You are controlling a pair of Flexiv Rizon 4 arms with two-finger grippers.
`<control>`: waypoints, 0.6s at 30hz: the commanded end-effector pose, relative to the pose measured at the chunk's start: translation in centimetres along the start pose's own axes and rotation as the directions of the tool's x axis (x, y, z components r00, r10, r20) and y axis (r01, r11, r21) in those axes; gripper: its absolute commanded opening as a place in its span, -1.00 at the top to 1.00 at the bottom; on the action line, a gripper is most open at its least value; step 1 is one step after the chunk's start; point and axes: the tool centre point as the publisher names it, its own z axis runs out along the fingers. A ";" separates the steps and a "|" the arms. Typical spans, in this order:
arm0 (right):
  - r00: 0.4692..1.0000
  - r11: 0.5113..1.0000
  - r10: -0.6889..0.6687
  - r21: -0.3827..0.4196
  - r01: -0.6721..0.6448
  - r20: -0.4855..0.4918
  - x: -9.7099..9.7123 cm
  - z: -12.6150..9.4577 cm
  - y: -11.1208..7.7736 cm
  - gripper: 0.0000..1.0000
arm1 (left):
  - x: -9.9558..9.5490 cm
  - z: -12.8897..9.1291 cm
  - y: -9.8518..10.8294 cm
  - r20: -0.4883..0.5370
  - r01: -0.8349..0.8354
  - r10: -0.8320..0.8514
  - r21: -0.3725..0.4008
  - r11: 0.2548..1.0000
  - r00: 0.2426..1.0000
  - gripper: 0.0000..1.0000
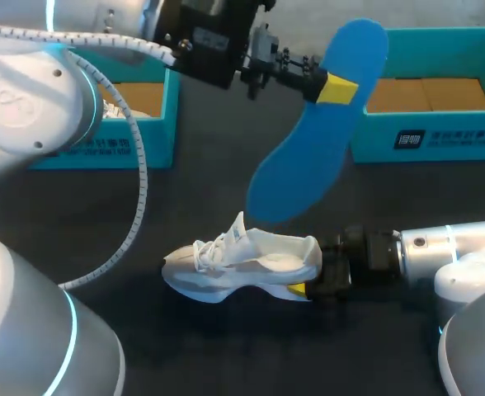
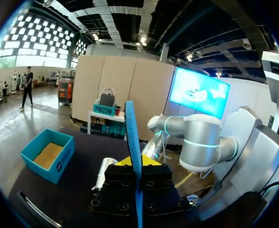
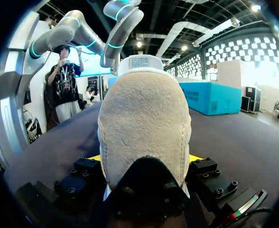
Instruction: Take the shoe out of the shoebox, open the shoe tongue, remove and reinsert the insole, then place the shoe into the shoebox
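Observation:
A white sneaker (image 1: pixel 242 264) lies on the dark table, toe pointing left, heel to the right. My right gripper (image 1: pixel 308 287) is shut on its heel; in the right wrist view the beige heel (image 3: pixel 144 128) fills the space between the fingers. My left gripper (image 1: pixel 335 89) holds a blue insole (image 1: pixel 321 124) in the air above the shoe, clamped near its upper end. In the left wrist view the insole (image 2: pixel 134 156) stands edge-on between the fingers. A teal shoebox (image 1: pixel 428 95) sits at the back right.
A second teal box (image 1: pixel 127 124) with brown cardboard inside stands at the back left, under my left arm. In the left wrist view a teal box (image 2: pixel 48 154) rests on the table off to the side of the gripper.

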 end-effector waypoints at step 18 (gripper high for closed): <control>1.000 1.000 0.001 0.004 -0.001 0.001 0.2 0.0 0.0 1.00 | 3.6 -5.2 3.3 -0.027 0.072 -0.068 0.182 0.981 0.997 1.00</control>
